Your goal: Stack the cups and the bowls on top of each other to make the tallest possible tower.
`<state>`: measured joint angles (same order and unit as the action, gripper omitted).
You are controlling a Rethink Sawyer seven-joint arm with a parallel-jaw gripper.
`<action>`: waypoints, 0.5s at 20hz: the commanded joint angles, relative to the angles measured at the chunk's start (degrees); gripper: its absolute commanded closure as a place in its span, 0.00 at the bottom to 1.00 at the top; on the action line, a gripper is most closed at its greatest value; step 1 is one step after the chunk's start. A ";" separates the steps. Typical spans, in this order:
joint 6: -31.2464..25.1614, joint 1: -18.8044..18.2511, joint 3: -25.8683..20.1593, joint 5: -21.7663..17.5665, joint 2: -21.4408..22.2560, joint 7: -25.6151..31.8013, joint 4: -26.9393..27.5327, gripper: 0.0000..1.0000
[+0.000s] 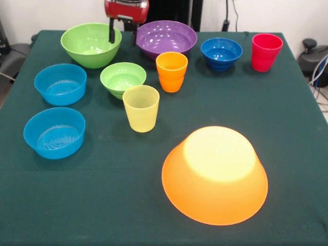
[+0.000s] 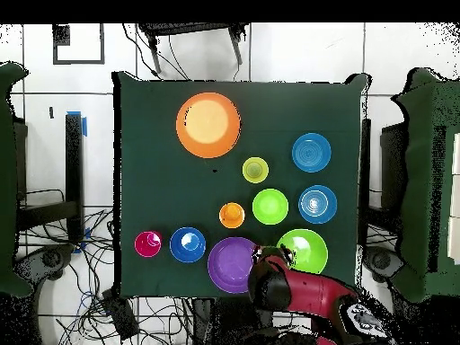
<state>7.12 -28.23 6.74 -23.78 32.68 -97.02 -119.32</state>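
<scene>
My claw (image 1: 123,35) hangs empty with its fingers apart between the large green bowl (image 1: 91,44) and the purple bowl (image 1: 165,38) at the worktop's (image 1: 102,205) edge, and I judge both light, stiff and slippery, best pinched on the thin rim.

Orange bowl (image 1: 214,177), yellow cup (image 1: 166,38), seemingly dark-green cloth (image 1: 102,205).

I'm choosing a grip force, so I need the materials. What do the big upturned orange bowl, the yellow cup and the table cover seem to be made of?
Orange bowl: likely thin plastic, smooth and semi-gloss; its flat base glows pale where light falls on it.
Yellow cup: likely translucent plastic; faint rings show on its wall and it looks see-through.
Table cover: probably cloth, dark green and matte; it shows no glare.
</scene>
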 commanded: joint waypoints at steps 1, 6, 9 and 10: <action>2.53 -0.50 -4.57 -6.44 -3.12 -1.17 7.58 0.00; 4.55 1.96 -0.54 -8.10 -4.46 -2.32 10.54 0.00; 4.67 2.65 0.60 -8.72 -4.71 -2.69 11.25 0.00; 4.36 2.74 0.74 -8.87 -4.74 -2.75 11.56 0.00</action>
<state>8.64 -27.39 8.71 -29.39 29.92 -97.02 -115.06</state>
